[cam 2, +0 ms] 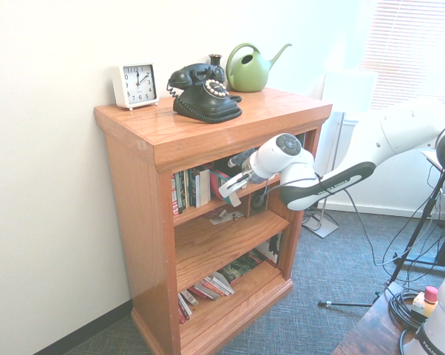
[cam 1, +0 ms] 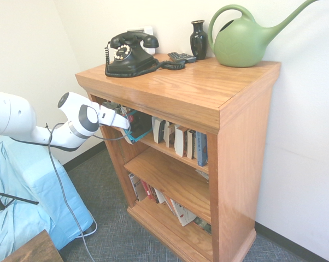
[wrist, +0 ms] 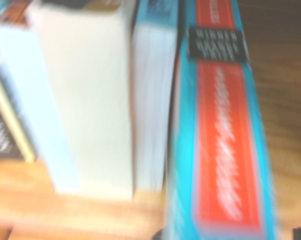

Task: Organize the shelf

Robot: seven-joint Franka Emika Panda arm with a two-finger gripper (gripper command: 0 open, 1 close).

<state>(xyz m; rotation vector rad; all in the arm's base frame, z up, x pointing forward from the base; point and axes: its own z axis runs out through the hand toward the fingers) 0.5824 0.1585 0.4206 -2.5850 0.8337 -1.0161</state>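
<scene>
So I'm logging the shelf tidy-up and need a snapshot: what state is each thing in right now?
shelf: upright, three tiers, the top and bottom ones holding books.
top-tier books: standing upright in a row.
red-and-teal book: tilted at the row's end, nearest the hand.
bottom-tier books: leaning over, untidy.
telephone: handset on its cradle.
clock: standing upright.
watering can: upright.
hand: at the top tier, fingers apart.

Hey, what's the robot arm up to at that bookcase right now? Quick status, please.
Gripper at the top tier of the shelf, fingers apart beside a red-and-teal book. Whether it touches the book: cannot tell. Other books stand upright alongside. Nothing visibly blocking the arm.
</scene>
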